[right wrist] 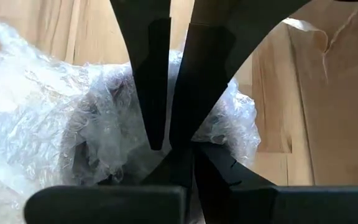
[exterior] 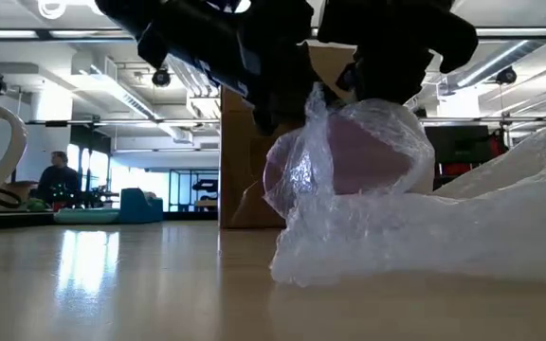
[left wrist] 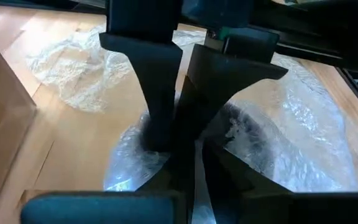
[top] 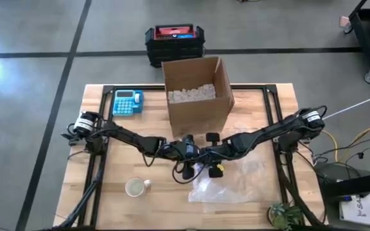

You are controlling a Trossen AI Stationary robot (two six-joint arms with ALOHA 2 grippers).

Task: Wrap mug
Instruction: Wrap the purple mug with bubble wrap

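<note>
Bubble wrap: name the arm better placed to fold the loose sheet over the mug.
Right, probably. The left pincer and right pincer both sit at the bundled mug, but the loose bubble wrap trails out on the right arm's side.

Wooden table point(top: 108, 192), light butcher-block top, black frame rails along both sides. At far edge, centre: open cardboard box point(top: 198, 102), white packing peanuts point(top: 191, 94) inside. Just beside box, toward left: blue calculator point(top: 127, 102), flat on wood. Near edge, left of centre: white mug point(top: 135, 187), upright, handle pointing right. Right of mug: sheet of clear bubble wrap point(top: 233, 186), crumpled, spreading toward near edge; low view shows it bunched up around pinkish object point(exterior: 363, 156). Near right corner: small green plant point(top: 284, 216).
</note>
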